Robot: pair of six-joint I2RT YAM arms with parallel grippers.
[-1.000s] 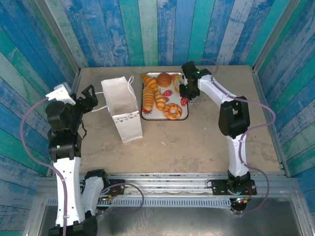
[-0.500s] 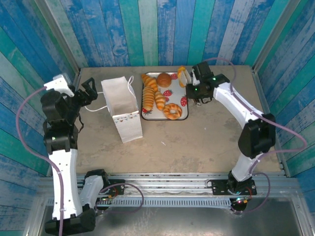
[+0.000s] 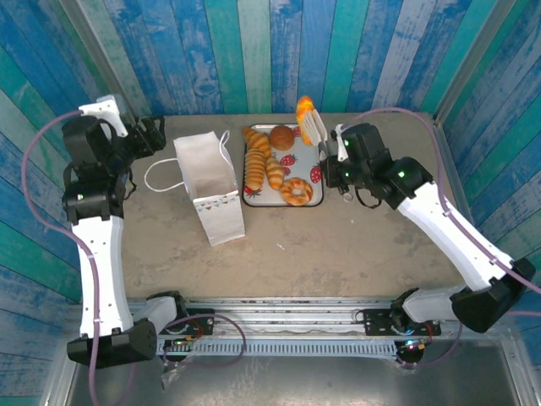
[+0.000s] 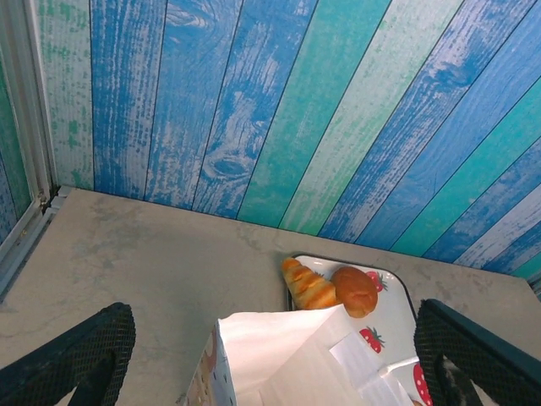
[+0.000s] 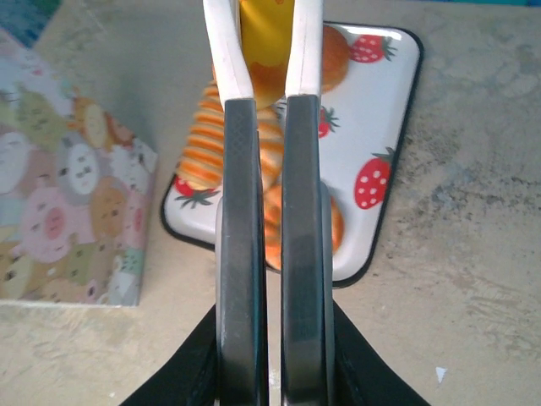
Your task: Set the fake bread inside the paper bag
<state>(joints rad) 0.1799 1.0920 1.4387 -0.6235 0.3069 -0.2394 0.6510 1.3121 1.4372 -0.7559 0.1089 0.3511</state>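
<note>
Yellow pastry [image 5: 264, 42] mostly hidden between right fingers [image 5: 239, 211], paper bag [image 4: 287, 359] cut by bottom edge

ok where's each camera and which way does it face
Top external: above and behind the bases, looking down on the table, paper bag, tray; both arms show.
Left wrist: left of the bag, facing the back wall; open left gripper, fingers at bottom corners.
Right wrist: down along the right gripper, shut on a yellow pastry, over the tray.
Wrist views share bag and tray.

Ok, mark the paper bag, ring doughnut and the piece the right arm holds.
paper bag [image 3: 205, 167], top external, inside wall.
ring doughnut [image 3: 297, 201], top external, near rim.
held yellow piece [image 3: 303, 108], top external, upper end.
</note>
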